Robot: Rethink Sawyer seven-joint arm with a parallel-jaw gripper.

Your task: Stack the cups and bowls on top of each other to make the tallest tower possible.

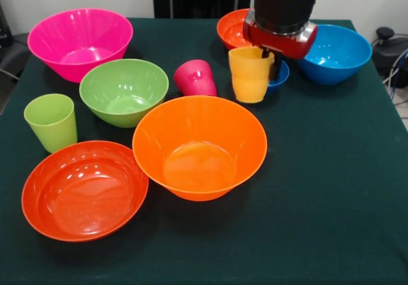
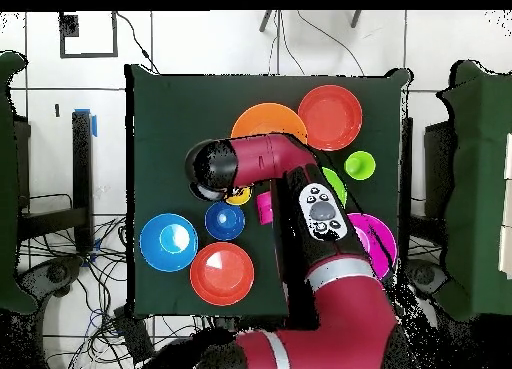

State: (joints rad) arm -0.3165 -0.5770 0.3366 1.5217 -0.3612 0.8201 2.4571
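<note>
Table cloth (image 1: pixel 331 189): dark green, plain. Big bowl (image 1: pixel 80 41): hot pink. Big bowl (image 1: pixel 199 146): orange. Shallow bowl (image 1: pixel 84 189): red-orange; second shallow bowl (image 1: pixel 231 29): same red-orange. Mid bowl (image 1: pixel 123 90): light green. Bowl (image 1: pixel 335 52): light blue; small bowl (image 1: pixel 280 74): darker blue, mostly hidden. Cup (image 1: pixel 51 121): lime green. Cup (image 1: pixel 195 78): red-pink. Cup (image 1: pixel 250 73): yellow-orange. Gripper (image 1: pixel 273 60): black fingers, red body, black cylinder above. Arm (image 2: pixel 300 200): dark red, black end. All plastics glossy, unpatterned.

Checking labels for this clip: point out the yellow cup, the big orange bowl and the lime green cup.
yellow cup (image 1: pixel 250 80), front view, side wall.
big orange bowl (image 1: pixel 199 165), front view, inner floor.
lime green cup (image 1: pixel 52 129), front view, outer wall.
</note>
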